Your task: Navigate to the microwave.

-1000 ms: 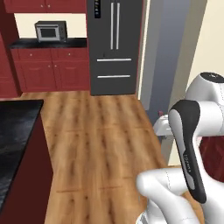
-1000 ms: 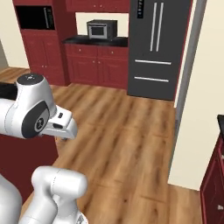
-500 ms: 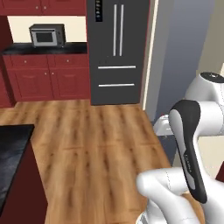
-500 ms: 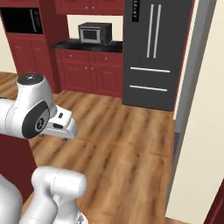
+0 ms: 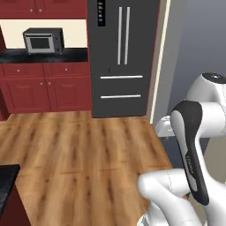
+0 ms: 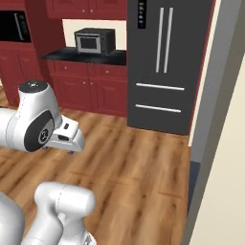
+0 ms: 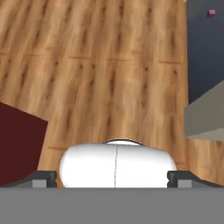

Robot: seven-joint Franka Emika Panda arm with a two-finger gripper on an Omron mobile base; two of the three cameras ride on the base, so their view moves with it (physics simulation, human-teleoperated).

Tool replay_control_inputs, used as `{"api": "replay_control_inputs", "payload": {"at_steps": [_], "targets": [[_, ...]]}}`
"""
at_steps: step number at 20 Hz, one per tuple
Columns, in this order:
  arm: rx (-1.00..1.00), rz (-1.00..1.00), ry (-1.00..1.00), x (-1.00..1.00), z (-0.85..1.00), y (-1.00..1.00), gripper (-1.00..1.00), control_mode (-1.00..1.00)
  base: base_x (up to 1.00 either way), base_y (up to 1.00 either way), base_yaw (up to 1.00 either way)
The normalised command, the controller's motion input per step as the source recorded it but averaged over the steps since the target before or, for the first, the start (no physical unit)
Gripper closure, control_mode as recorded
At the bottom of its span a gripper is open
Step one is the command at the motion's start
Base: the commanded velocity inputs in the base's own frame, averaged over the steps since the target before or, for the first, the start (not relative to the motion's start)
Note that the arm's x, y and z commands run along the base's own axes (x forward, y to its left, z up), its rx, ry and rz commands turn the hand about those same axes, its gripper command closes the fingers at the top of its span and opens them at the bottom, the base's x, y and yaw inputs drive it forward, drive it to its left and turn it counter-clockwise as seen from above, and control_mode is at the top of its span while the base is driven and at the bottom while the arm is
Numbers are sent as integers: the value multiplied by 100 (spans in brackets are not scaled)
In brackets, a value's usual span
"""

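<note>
Across the wood floor (image 5: 84, 150) from our base, a toaster oven sits on a black countertop (image 5: 26, 55) just left of the tall dark refrigerator (image 5: 121, 57), which we take as our landmark. It stands upright, its glass door facing into the room and its long axis running along the counter, parallel to the refrigerator front. From the right base view the same toaster oven again lies left of the refrigerator (image 6: 165, 64), above a run of red lower cabinets (image 6: 86, 88), with red upper cabinets over it. A second dark appliance (image 6: 12, 26) is built into the tall red cabinetry further left of the refrigerator; we judge it is the microwave, the target. Our arm is folded close over the base, and the gripper (image 7: 114, 175) points down at bare floor, so the microwave lies forward and to the left of it, well apart. Only the two finger tips (image 7: 43, 177) show at the lower edge of the hand view, set wide to either side of a white body part; nothing lies between them, and we read the fingers as spread. A dark red cabinet corner (image 7: 19, 146) sits beside the base. No container stands in reach, and the microwave door is closed, its interior unreadable. We judge the approach unfinished: the drive must carry us forward and leftward, away from the refrigerator.
</note>
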Motion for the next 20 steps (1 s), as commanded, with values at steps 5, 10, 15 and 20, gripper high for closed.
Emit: {"api": "replay_control_inputs", "payload": {"at_steps": [5,10,15,20], "targets": [[0,0,0,0,0,0,-100,100,100,3,0],[0,0,0,0,0,0,-100,100,100,32,0],[0,0,0,0,0,0,-100,100,100,45,0],[0,0,0,0,0,0,-100,100,100,70,-2]]}}
